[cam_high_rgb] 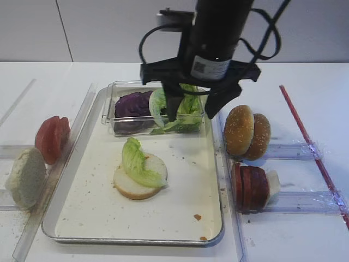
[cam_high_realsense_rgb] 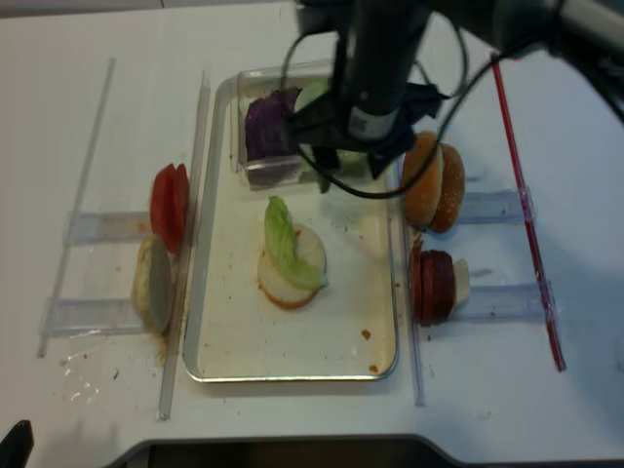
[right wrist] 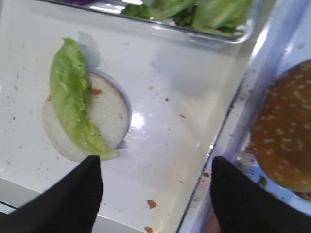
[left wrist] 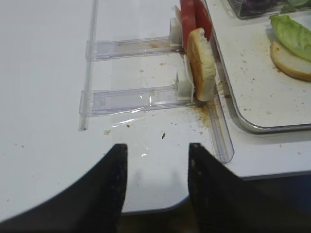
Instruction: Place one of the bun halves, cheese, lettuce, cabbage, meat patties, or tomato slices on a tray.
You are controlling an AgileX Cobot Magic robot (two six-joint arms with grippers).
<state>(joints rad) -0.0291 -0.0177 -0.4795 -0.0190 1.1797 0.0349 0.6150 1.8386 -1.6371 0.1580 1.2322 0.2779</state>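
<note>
A metal tray [cam_high_rgb: 136, 237] holds a bun half [cam_high_rgb: 136, 185] with a lettuce leaf [cam_high_rgb: 139, 161] draped over it. My right gripper [cam_high_rgb: 195, 106] hangs open and empty over the tray's back right, in front of a clear box [cam_high_rgb: 109, 109] of purple cabbage [cam_high_rgb: 132, 103] and lettuce [cam_high_rgb: 188, 106]. In the right wrist view the right gripper [right wrist: 154, 167] spans bare tray [right wrist: 184, 73], right of the bun half [right wrist: 109, 114]. My left gripper [left wrist: 156, 160] is open and empty above the table's near left edge, short of a bun half [left wrist: 201, 70] and tomato slices [left wrist: 194, 19].
Clear racks flank the tray. The left ones hold tomato slices [cam_high_rgb: 52, 139] and a pale bun half [cam_high_rgb: 24, 177]. The right ones hold sesame buns [cam_high_rgb: 248, 131] and meat patties [cam_high_rgb: 250, 187] with a white slice [cam_high_rgb: 272, 183]. A red rod [cam_high_rgb: 311, 147] lies far right.
</note>
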